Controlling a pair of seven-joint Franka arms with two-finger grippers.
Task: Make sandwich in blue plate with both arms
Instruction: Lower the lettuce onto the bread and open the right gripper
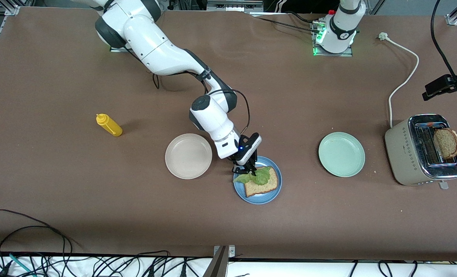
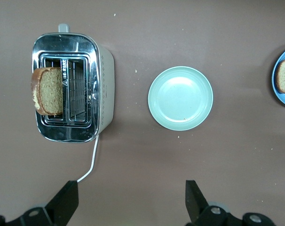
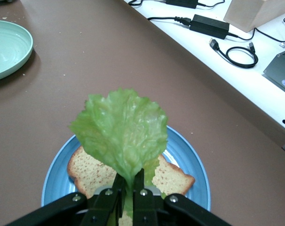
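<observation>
Lettuce hung pinched in the right gripper over the blue plate's bread — released off-centre, it might slide off; left gripper waited wide.

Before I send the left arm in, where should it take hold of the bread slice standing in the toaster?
Grip the slice's upper half, the part sticking up out of the toaster, coming straight down from above. It stands on edge in the slot, so both flat faces are free; set one finger on each. The left gripper is open over the table beside the toaster.
</observation>
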